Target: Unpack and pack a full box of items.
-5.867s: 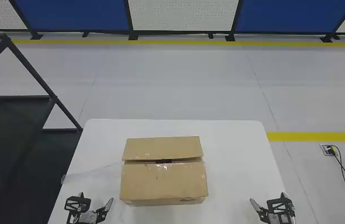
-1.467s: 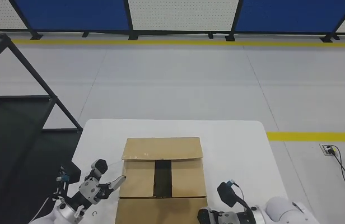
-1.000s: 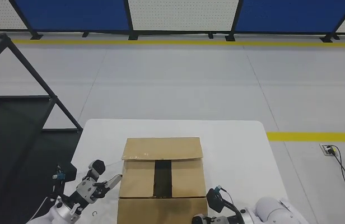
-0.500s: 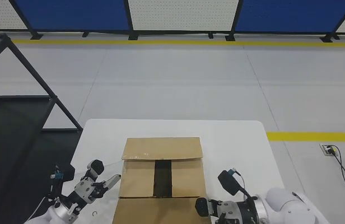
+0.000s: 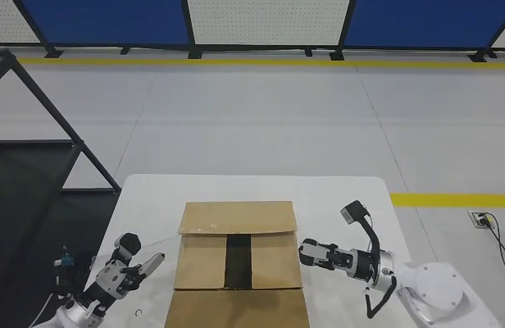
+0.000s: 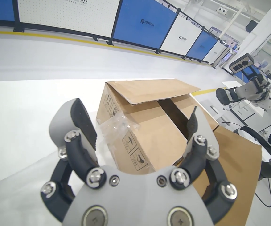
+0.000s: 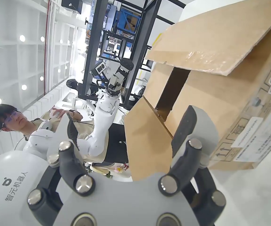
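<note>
Crumpled clear tape [image 6: 117, 124] clings to the box [image 5: 202, 262] on its left side.

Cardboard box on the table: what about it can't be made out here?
- Contents of the cardboard box: in every view the inner flaps cover them; the gap between them is just dark.
- Near outer flap: cut off by the top view's lower edge.
- Side labels: too small to read in the right wrist view.

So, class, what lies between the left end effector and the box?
Top view shows bare white table between left end effector and box; clear tape clings to box's side.
</note>
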